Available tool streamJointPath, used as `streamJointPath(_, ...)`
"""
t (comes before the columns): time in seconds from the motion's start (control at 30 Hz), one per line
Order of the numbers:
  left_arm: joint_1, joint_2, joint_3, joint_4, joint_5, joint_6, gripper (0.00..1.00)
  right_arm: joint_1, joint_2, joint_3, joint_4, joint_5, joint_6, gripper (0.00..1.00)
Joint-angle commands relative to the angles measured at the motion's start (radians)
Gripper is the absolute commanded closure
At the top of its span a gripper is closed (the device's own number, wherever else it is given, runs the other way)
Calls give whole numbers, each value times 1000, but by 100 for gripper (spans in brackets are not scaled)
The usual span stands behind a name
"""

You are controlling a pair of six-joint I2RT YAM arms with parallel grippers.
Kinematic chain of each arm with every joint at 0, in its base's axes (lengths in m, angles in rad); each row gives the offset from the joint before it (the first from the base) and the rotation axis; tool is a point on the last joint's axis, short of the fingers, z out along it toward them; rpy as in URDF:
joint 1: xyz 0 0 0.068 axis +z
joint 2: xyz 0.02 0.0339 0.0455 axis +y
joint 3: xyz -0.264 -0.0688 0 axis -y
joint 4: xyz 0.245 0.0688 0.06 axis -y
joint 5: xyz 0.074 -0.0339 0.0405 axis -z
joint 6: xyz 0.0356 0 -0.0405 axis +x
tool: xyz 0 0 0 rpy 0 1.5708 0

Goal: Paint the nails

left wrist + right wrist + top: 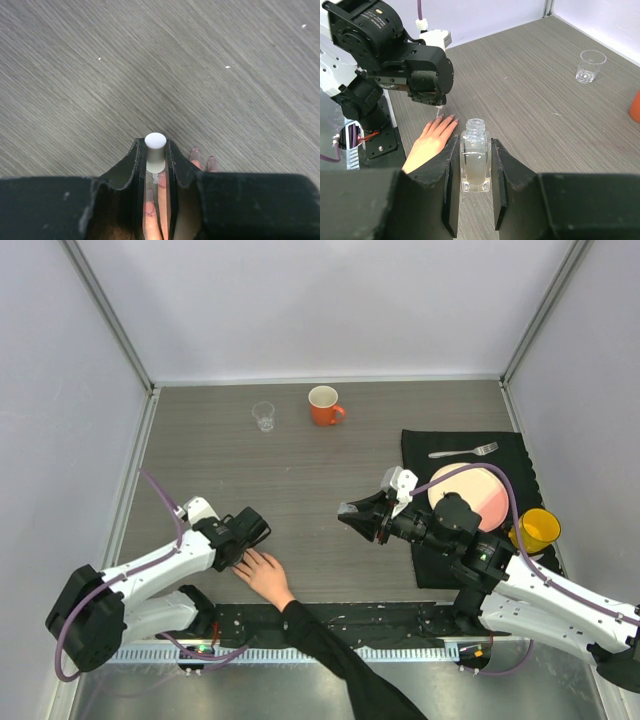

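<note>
A bare human hand (262,575) with a black sleeve lies flat at the table's near edge. Its nails show in the right wrist view (451,118) and in the left wrist view (194,150). My left gripper (243,537) is shut on the white cap (155,146) of the brush and hovers just above the fingertips; its thin brush tip (439,112) points down at them. My right gripper (350,514) is shut on the small clear bottle (475,157), uncapped and upright well above the table, just right of the hand (429,141).
An orange mug (324,405) and a clear plastic cup (263,416) stand at the back. A black mat (430,550) on the right holds a fork (465,450), a pink plate (480,490) and a yellow cup (538,530).
</note>
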Motion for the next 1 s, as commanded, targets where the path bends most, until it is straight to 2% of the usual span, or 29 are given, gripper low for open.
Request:
streamJointPath(0.0,6,-49,13,38,-19,27,100,-1,-11,7,67,-12,7,99)
streamJointPath(0.4,6,-12,19,108,-14,56,100,0,-9,11,61,-12,9,99)
streamJointPath(0.57,6,-9,45,37,-48,23,100,-1,-9,11,59,-9,7,99)
streamJointPath(0.87,6,-228,178,-191,-135,22,100,0,2,28,44,19,16,99)
streamJointPath(0.97,6,-306,246,-113,-119,175,100,0,-6,37,27,26,21,99)
